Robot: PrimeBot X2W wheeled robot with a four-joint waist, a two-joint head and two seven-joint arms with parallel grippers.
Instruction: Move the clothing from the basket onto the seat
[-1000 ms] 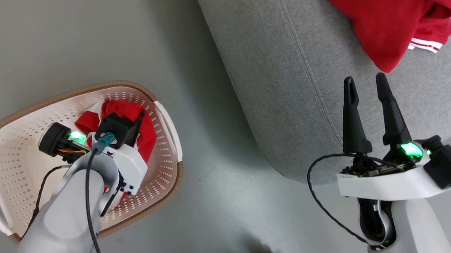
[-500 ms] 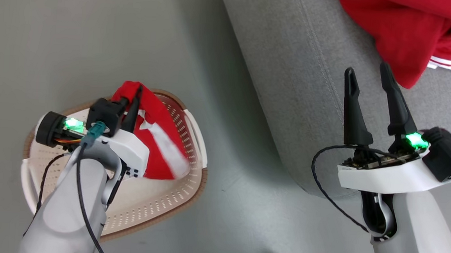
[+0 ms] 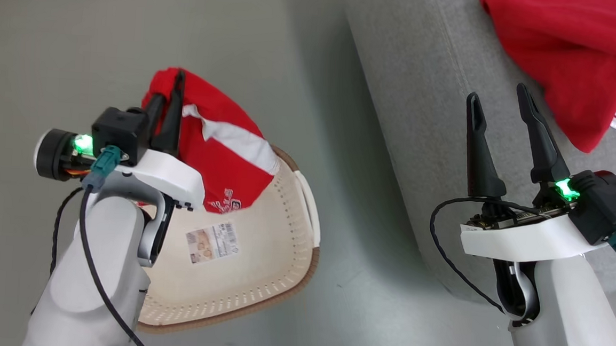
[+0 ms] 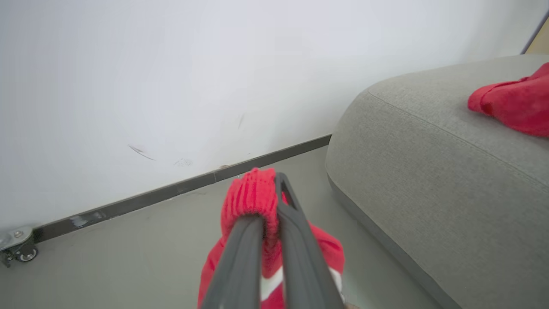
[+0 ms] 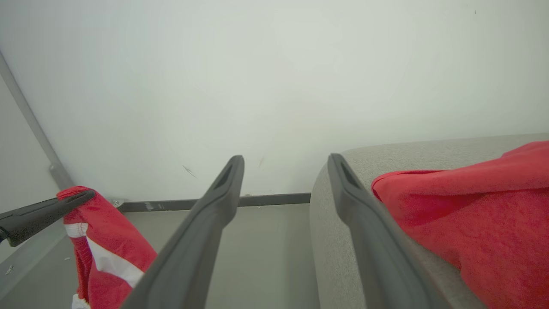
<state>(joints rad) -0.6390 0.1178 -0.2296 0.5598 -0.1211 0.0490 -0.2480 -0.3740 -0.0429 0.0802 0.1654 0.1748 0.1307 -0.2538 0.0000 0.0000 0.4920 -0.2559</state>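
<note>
My left gripper is shut on a red garment with a white panel, and holds it lifted above the cream-white basket. The wrist view shows its ribbed red edge pinched between the fingers. The basket's bottom shows a barcode sticker. Another red garment with white striped trim lies on the grey seat. My right gripper hovers open over the seat's near edge, just left of that garment.
The basket stands on a grey floor to the left of the seat. A white wall with a dark baseboard runs behind, and a caster wheel sits at its foot on the left.
My left gripper has risen out of the basket with the red garment, leaving the sticker on the bottom exposed. The head camera has shifted, so the whole scene slid right.
</note>
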